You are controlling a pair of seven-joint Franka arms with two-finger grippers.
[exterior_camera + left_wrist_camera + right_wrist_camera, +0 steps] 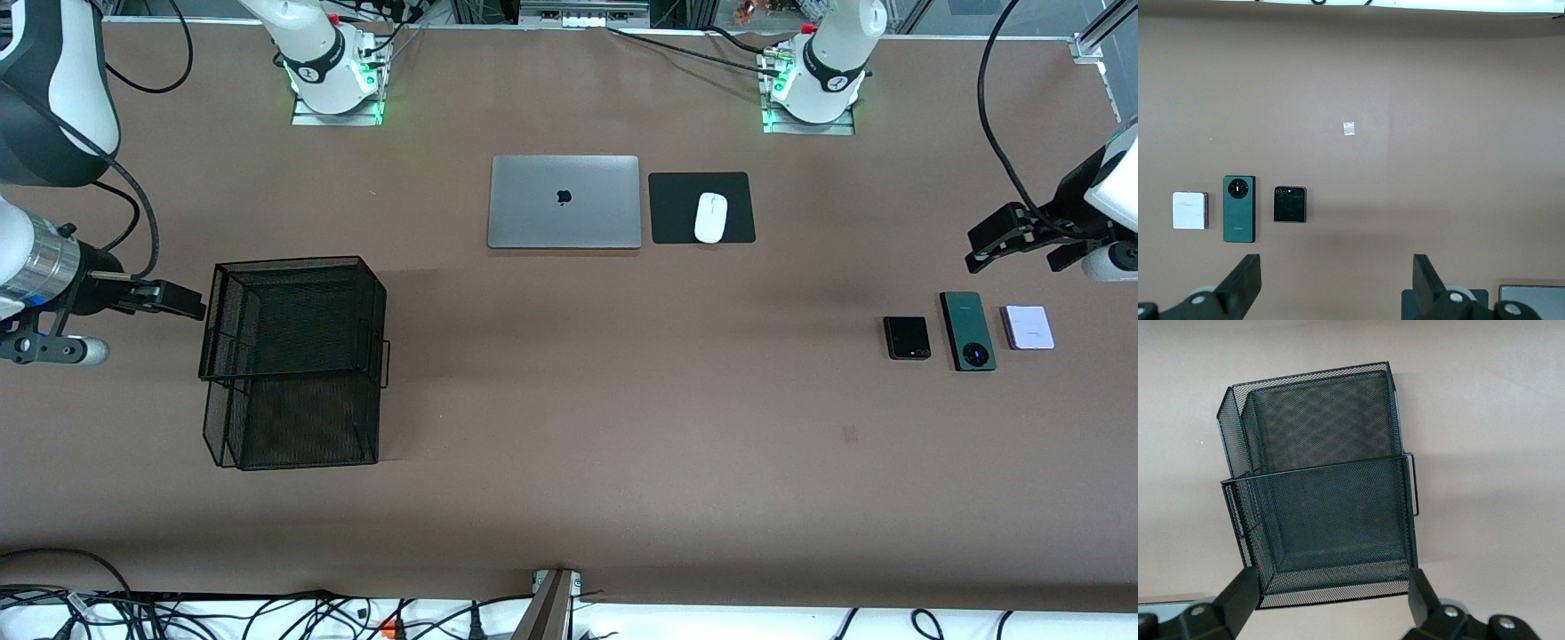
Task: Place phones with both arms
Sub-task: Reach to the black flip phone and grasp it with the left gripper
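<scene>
Counting from my remote station, I make it three phones in a row at the left arm's end of the table: a black flip phone point(907, 337), a long green phone point(967, 331) with a round camera ring, and a pale lilac phone point(1029, 327); the green one lies between the other two, each just beside its neighbour but not touching. All three lie flat on the brown table point(569, 427), with bare surface between them and the edge nearest the front camera.

I count two arms; the left gripper point(1018, 251) hangs above the table near the phones, toward the arm bases from them, its fingers spread wide and holding nothing — the left wrist view shows the row between the two black fingers point(1241, 283). The right gripper point(169, 300) hovers at the right arm's end, just beside the one black mesh basket point(293, 360), its fingers likewise apart and empty; the right wrist view looks into the basket's two compartments.

One closed grey laptop point(564, 202) sits near the bases, and one white mouse point(710, 217) rests on one black mouse pad point(676, 209) just beside it; a wide stretch of open table separates basket and phones — well apart. A small pale scrap point(1349, 128) lies on the bare surface nearer the front camera than the phones.
</scene>
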